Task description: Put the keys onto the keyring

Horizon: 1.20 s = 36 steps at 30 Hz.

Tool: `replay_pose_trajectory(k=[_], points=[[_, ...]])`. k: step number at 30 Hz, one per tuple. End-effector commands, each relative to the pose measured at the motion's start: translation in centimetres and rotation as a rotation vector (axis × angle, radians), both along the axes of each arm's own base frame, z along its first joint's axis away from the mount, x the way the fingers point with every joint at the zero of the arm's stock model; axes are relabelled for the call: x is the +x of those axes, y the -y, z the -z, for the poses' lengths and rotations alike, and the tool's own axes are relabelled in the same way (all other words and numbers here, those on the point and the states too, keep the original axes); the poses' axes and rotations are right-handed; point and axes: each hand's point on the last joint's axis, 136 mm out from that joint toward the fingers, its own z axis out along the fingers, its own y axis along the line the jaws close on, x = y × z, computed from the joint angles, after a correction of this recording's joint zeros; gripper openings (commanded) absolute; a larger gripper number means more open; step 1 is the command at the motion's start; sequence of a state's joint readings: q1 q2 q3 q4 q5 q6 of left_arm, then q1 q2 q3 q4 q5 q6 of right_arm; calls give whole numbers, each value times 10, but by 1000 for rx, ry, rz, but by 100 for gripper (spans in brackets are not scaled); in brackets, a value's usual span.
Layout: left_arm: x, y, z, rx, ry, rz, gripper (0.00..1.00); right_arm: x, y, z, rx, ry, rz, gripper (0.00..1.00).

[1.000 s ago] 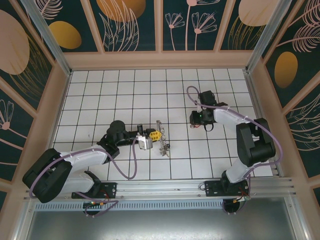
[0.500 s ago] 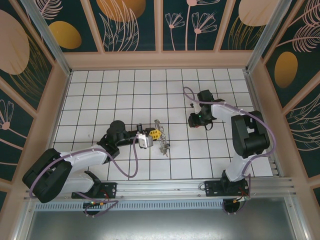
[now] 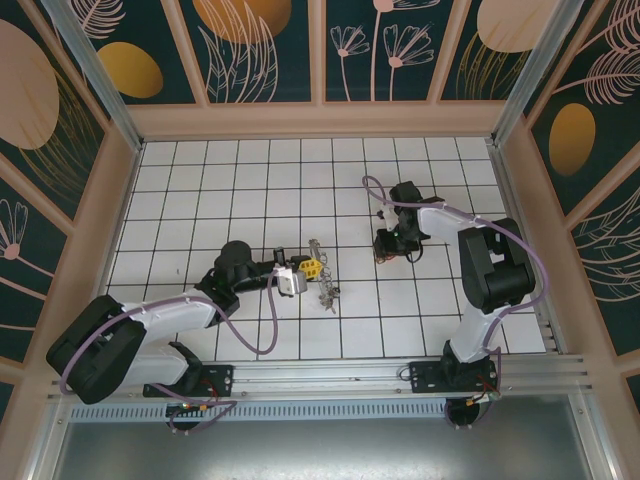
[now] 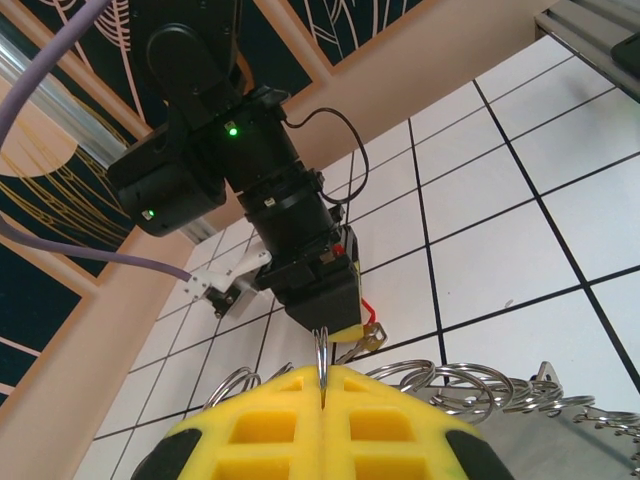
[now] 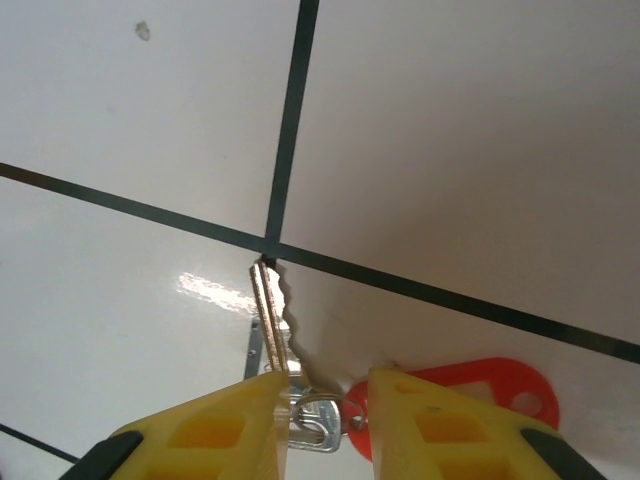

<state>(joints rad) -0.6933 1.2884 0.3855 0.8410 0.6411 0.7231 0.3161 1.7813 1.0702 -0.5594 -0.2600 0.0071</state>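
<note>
The left gripper (image 3: 312, 268), with yellow ribbed pads, is clamped tight on the large thin silvery metal keyring (image 3: 325, 288). In its wrist view the hoop's wire rises from the slit where the pads meet. The keyring, fringed with small metal keys, lies near the middle of the white tiled table (image 3: 200, 190), at 3 o'clock from this gripper.

The right gripper (image 3: 385, 247) is low over the tiles, at about 2 o'clock from the keyring and well apart from it. Its jaws stand narrowly apart, straddling the head of a small silvery metal key (image 5: 268, 320) that lies flat with its blade pointing to 12 o'clock. A bright red plastic tag (image 5: 485, 388) sits at 4 o'clock from the blade, joined by a little split ring (image 5: 318, 425). Whether the pads actually pinch the key I cannot tell.
</note>
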Motion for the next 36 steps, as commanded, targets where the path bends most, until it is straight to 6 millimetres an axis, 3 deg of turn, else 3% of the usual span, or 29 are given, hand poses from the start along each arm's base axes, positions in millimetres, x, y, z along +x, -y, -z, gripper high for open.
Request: replay_pose_trajectory(k=[1, 6, 10, 26, 36], points=[[3, 5, -13, -32, 11, 2, 0, -8, -2, -15, 35, -7, 77, 29], [5, 5, -12, -30, 2, -4, 0, 8, 28, -26, -106, 53, 476, 28], [6, 6, -10, -27, -9, -6, 0, -2, 16, -30, -154, 92, 624, 30], [8, 5, -9, -29, -20, -23, 0, -19, 4, 13, -281, 62, 608, 33], [9, 5, -9, -26, -23, -28, 0, -21, 8, 11, -330, 94, 590, 23]])
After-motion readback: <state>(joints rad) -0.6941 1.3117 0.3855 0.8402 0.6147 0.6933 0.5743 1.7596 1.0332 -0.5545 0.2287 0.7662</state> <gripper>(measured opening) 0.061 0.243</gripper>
